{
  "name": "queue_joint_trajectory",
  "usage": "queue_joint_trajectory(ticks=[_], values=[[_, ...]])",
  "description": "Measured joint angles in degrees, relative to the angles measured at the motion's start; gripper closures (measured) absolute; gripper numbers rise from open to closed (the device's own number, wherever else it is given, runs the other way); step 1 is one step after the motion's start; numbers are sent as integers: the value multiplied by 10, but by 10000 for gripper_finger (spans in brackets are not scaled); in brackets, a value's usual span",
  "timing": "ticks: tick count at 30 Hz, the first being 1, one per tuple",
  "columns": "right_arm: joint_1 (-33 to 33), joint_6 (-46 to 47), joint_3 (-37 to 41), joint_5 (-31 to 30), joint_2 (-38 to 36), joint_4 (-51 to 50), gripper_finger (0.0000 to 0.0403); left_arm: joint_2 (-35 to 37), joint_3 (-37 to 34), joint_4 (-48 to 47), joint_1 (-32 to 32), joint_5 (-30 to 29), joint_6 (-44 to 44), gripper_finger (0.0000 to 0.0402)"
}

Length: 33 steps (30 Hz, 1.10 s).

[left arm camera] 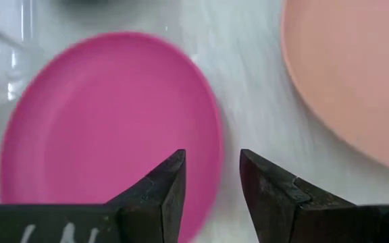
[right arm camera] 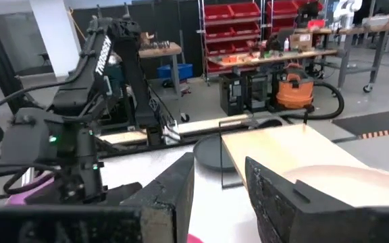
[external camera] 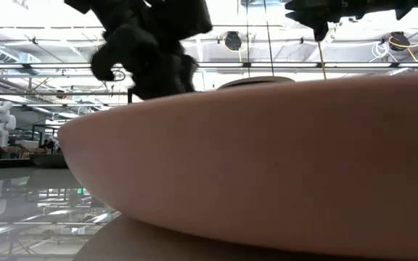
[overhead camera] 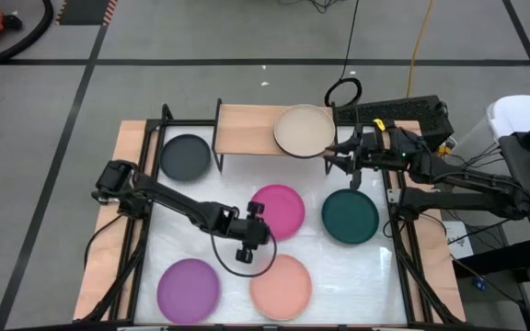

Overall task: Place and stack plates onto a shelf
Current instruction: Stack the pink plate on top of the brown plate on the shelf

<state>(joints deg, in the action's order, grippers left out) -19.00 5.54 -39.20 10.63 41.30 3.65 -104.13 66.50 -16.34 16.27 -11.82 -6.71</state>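
One beige plate [overhead camera: 304,131] sitting on shelf [overhead camera: 247,130]; right gripper [overhead camera: 342,153] hovering beside it, narrowly parted, empty. Left gripper [left arm camera: 211,177] hanging narrowly open over magenta plate [left arm camera: 107,121] (probably lining up a grasp).

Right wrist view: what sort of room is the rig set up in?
Likely a robotics lab or workshop. Behind the shelf stand racks of red parts bins, cluttered workbenches and an orange shop vacuum.
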Motion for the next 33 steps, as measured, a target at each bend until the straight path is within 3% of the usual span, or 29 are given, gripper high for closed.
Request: queue_joint_trajectory(ticks=[21,30,33], values=[[0,-2,0,0,0,-30,289,-72,-1,3,-8,-3,-7,261],[0,-2,0,0,0,-33,289,-72,-1,2,-10,-28,-27,379],[0,-2,0,0,0,-33,289,-63,-1,1,-11,-37,-27,389]])
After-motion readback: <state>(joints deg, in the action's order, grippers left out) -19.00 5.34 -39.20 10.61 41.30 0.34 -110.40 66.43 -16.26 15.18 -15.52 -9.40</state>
